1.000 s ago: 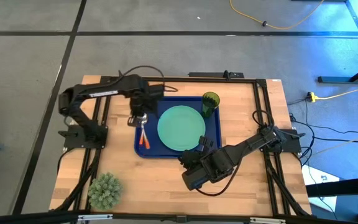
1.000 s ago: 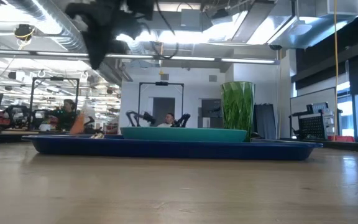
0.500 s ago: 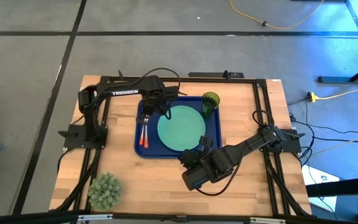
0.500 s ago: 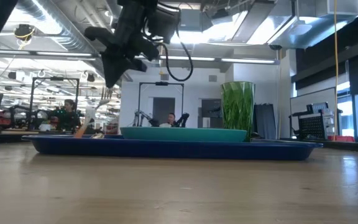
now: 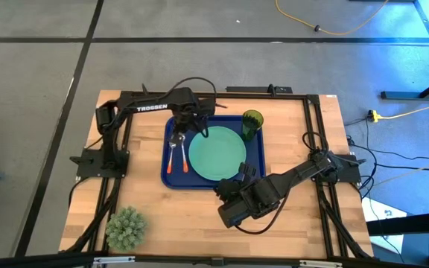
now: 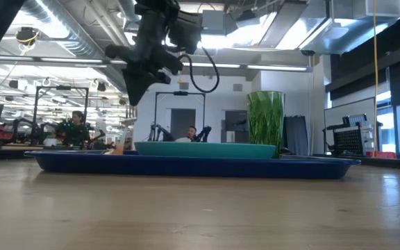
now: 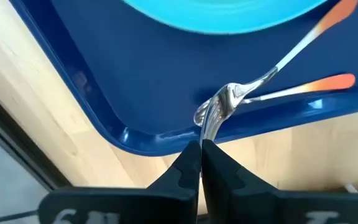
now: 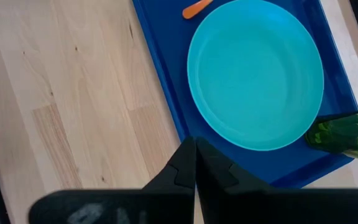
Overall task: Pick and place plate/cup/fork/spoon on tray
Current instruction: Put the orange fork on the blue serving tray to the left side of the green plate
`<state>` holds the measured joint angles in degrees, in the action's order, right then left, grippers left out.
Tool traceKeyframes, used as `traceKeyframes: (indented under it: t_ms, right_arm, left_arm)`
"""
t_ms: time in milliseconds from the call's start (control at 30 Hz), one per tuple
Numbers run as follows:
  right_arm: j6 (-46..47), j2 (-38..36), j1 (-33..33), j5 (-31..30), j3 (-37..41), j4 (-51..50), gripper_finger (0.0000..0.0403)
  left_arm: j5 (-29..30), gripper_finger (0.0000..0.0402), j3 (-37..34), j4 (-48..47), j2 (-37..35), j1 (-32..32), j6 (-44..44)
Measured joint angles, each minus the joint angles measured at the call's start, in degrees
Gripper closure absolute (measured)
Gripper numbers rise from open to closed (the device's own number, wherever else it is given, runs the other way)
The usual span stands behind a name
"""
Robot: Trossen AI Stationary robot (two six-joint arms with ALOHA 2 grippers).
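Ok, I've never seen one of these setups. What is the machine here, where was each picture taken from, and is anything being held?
It is a two-armed robot at a wooden table. One picture looks straight down from above, one looks level across the tabletop, and two come from cameras on the arms' wrists.

A dark blue tray carries a mint-green plate, a green cup, and a spoon with an orange handle, lying on the tray beside the plate.

The left gripper hangs shut above the tray's far left corner, over the spoon's head; it holds an orange-handled fork by its metal head. The right gripper, also shut but empty, waits at the tray's near edge. A spiky plant sits at the table's near left corner.
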<state>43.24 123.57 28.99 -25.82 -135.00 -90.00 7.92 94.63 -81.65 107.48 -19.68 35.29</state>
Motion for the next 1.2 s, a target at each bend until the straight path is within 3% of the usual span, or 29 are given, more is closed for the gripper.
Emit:
traceKeyframes:
  t_ms: [700, 933, 1200]
  right_arm:
    - [0.17, 0.00, 0.00, 0.48, 0.00, 0.07, 0.0398]
    - [0.17, 0.00, 0.00, 0.52, 0.00, 0.18, 0.0398]
    - [0.11, 0.00, 0.00, 0.55, 0.00, 0.20, 0.0398]
  left_arm:
    - [0.64, 0.0402, -0.04, 1.57, 8.21, -0.28, 7.40]
    - [5.32, 0.0402, -0.07, 1.29, 9.41, -0.83, 9.17]
    - [4.66, 0.0402, -0.07, -0.35, 9.35, -0.28, 9.60]
